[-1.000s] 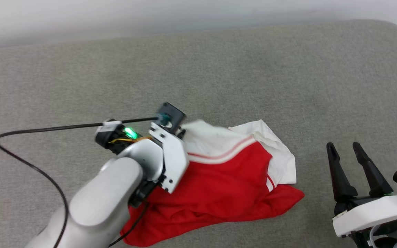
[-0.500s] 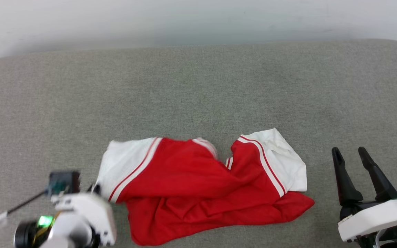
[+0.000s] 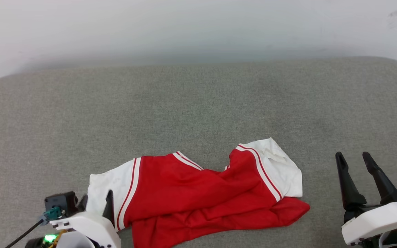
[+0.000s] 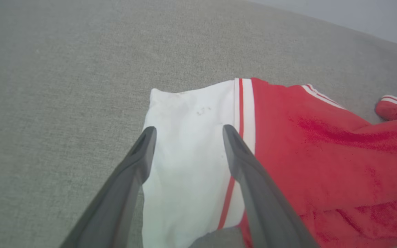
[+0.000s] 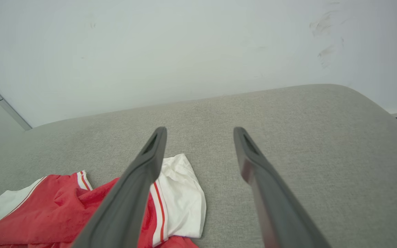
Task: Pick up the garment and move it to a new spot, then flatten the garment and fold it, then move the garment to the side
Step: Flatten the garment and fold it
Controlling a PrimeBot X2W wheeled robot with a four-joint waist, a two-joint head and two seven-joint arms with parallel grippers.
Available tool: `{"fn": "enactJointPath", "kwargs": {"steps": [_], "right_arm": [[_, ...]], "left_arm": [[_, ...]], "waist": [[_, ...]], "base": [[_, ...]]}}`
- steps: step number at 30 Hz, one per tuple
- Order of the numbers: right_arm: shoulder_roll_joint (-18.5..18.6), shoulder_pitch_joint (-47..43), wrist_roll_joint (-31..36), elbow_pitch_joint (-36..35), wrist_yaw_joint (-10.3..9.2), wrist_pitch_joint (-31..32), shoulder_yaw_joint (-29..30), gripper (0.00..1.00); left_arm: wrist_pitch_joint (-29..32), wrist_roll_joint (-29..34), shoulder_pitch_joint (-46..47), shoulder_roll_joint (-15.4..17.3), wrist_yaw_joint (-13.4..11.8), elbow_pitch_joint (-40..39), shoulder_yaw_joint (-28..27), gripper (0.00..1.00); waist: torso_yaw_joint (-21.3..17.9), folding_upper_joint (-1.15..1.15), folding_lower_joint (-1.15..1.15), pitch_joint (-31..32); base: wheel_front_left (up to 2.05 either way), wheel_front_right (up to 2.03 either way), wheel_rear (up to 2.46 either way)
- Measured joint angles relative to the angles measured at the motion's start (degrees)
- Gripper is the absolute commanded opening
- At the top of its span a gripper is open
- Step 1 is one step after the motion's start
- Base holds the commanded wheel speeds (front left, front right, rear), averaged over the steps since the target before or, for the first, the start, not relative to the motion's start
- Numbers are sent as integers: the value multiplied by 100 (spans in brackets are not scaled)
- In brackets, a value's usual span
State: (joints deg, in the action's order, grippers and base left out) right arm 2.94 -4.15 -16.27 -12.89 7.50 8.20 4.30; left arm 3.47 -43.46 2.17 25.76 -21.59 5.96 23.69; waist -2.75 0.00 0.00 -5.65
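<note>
My dark fingers point(image 4: 250, 182), matt and smooth, over a shirt point(image 3: 198, 193) of soft red-and-white cloth on a cushion point(image 3: 184, 103) of coarse, matt gray weave.

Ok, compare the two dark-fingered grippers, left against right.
The left gripper hangs over the red jersey shirt's white sleeve; the right gripper stands beside the shirt, over grey fabric cushion. The left tilts down at cloth; the right points flatter, toward the white wall. Both are open, empty.

A grey fabric surface point(image 3: 198, 96) with rounded corners lies before a plain white wall point(image 3: 198, 27), evenly lit.
</note>
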Motion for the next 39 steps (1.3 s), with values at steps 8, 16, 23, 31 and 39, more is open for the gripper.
{"fn": "enactJointPath", "kwargs": {"steps": [8, 16, 23, 31, 39], "right_arm": [[0, -106, 9, 68, 0, 227, 216, 100], [191, 118, -216, 620, 0, 1623, 624, 100], [859, 1039, -639, 1411, 0, 2931, 283, 100], [1524, 2363, -962, 2421, 0, 3590, -550, 100], [1778, 3220, -1194, 3505, 0, 4040, -1303, 100]], "left_arm": [[-1022, 695, 324, 59, -22, -453, -14, 100], [-1340, 1199, 429, 55, -311, -1276, 127, 100], [-1281, 1361, 662, 23, -361, -1624, 270, 100], [-1328, 1403, 947, -203, -263, -1571, 455, 100], [-1429, 1391, 1145, -400, -162, -1323, 554, 100]], "waist": [[1, 0, 0, 249], [158, 0, 0, 170], [477, 0, 0, -168], [941, 0, 0, -665], [1343, 0, 0, -1048]], "base": [[0, 0, 0], [0, 0, 0], [0, 0, 0], [0, 0, 0], [0, 0, 0]]}}
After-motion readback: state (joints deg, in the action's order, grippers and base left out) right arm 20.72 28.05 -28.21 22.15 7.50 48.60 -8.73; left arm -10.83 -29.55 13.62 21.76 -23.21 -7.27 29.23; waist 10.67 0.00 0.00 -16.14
